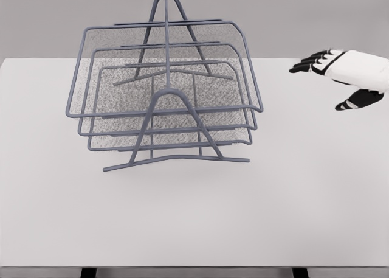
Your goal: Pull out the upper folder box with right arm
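Upper box (164,71) tops a 3-tier wire rack (167,141), upper left of centre on table (304,199). Probably light, stiff, slick; best hooked at right rim. Right hand (340,77) spread, empty, upper right, well apart.

Blue-grey wire rack (165,101) with speckled grey mesh trays, white table (292,199), white right hand (349,74) with black fingers (307,63).

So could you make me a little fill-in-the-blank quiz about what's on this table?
1. The wire rack holds ____ stacked trays.
2. The rack stands on a ____ table.
3. The right hand is to the rack's ____, not touching it.
4. Its fingers are ____, holding nothing.

Missing words: three; white; right; open
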Motion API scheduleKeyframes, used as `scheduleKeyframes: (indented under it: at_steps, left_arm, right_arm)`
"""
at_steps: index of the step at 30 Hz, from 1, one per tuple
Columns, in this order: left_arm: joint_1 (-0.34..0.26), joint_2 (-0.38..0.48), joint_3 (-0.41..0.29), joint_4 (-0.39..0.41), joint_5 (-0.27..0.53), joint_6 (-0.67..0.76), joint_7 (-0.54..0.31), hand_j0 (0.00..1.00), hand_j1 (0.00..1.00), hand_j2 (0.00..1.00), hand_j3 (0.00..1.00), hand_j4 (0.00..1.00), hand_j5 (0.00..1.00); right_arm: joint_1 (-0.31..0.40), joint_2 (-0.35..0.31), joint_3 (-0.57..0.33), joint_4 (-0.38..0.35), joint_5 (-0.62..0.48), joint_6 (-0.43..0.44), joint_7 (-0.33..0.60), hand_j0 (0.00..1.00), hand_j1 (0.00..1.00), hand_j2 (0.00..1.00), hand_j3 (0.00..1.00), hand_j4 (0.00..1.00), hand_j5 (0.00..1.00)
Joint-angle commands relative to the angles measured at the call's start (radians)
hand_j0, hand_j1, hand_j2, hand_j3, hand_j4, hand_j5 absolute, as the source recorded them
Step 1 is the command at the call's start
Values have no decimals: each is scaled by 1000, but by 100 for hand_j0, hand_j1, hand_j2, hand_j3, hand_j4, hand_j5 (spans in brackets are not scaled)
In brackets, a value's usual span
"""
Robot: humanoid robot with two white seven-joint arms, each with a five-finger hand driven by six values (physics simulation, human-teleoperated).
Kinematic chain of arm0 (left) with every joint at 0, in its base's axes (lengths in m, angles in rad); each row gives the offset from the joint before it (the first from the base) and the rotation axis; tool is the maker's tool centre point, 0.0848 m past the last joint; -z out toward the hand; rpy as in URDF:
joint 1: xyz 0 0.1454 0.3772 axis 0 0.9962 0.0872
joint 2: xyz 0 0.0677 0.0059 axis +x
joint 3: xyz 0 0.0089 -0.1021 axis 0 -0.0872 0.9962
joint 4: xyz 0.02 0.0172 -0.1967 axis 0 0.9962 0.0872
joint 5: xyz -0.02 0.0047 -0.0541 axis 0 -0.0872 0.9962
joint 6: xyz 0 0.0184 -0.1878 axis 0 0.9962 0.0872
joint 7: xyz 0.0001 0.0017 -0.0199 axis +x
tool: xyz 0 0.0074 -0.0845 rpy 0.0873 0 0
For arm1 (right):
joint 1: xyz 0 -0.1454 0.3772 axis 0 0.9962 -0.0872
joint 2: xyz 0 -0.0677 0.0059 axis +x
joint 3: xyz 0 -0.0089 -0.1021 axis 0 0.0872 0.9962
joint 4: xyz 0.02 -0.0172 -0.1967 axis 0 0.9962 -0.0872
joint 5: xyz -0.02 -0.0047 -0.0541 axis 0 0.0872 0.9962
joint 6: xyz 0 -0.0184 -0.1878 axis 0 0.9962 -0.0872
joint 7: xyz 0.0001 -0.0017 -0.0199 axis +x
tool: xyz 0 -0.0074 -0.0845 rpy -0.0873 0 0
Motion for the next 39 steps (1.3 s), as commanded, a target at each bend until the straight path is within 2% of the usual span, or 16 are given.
scheduleKeyframes:
  at_steps: [1, 3, 5, 7, 9, 13, 15, 17, 19, 20, 25, 27, 30, 36, 37, 39]
  left_arm:
    - [0, 0, 0, 0, 0, 0, 0, 100, 100, 100, 100, 100, 100]
    - [0, 0, 0, 0, 0, 0, 0, 100, 100, 100, 100, 100, 100]
    - [0, 0, 0, 0, 0, 0, 0, 100, 100, 100, 100, 100, 100]
    - [0, 0, 0, 0, 0, 0, 0, 100, 100, 100, 100, 100, 100]
    - [0, 0, 0, 0, 0, 0, 0, 100, 100, 100, 100, 100, 100]
    - [0, 0, 0, 0, 0, 0, 0, 100, 100, 100, 100, 100, 100]
    - [0, 0, 0, 0, 0, 0, 0, 100, 100, 100, 100, 100, 100]
    - [0, 0, 0, 0, 0, 0, 0, 100, 100, 100, 100, 100, 100]
    - [0, 0, 0, 0, 0, 0, 0, 100, 100, 100, 100, 100, 100]
    - [0, 0, 0, 0, 0, 0, 0, 100, 100, 100, 100, 100, 100]
    - [0, 0, 0, 0, 0, 0, 0, 100, 100, 100, 100, 100, 100]
    - [0, 0, 0, 0, 0, 0, 0, 100, 100, 100, 100, 100, 100]
    - [0, 0, 0, 0, 0, 0, 0, 100, 100, 100, 100, 100, 100]
    - [0, 0, 0, 0, 0, 0, 0, 100, 100, 100, 100, 100, 100]
    - [0, 0, 0, 0, 0, 0, 0, 100, 100, 100, 100, 100, 100]
    - [0, 0, 0, 0, 0, 0, 0, 100, 100, 100, 100, 100, 100]
  right_arm:
    - [-5, 1, 10, 22, 15, -7, 0, 100, 100, 100, 100, 100, 100]
    - [-18, 129, 12, 58, 64, -35, 0, 100, 100, 100, 100, 100, 100]
    - [-106, 164, 76, 58, 73, -24, 0, 100, 100, 100, 100, 100, 100]
    - [-152, 205, 101, 58, 73, -23, 0, 100, 100, 100, 100, 100, 100]
    - [-184, 239, 162, 58, 72, -21, 0, 100, 100, 100, 100, 100, 100]
    - [-186, 274, 200, 53, 73, -23, 0, 100, 100, 100, 100, 100, 100]
    - [-187, 230, 199, 47, 75, -33, 0, 100, 100, 100, 100, 100, 100]
    - [-179, 228, 214, 47, 75, -38, 0, 100, 100, 100, 100, 100, 100]
    - [-169, 195, 216, 47, 75, -61, 0, 100, 100, 100, 100, 100, 100]
    - [-127, 196, 220, 48, 76, -63, 0, 100, 100, 100, 100, 100, 100]
    - [-110, 199, 220, 47, 76, -76, 0, 100, 100, 100, 100, 100, 100]
    - [-110, 159, 209, 45, 75, -78, 0, 100, 100, 100, 100, 100, 100]
    - [-107, 61, 171, 50, 66, -112, 0, 100, 100, 100, 100, 100, 100]
    - [-87, 63, 171, 45, 67, -112, 0, 100, 100, 100, 100, 100, 100]
    - [-77, 52, 165, 45, 67, -136, 0, 100, 100, 100, 100, 100, 100]
    - [-34, 21, 90, 50, 64, -152, 0, 100, 100, 100, 100, 100, 100]
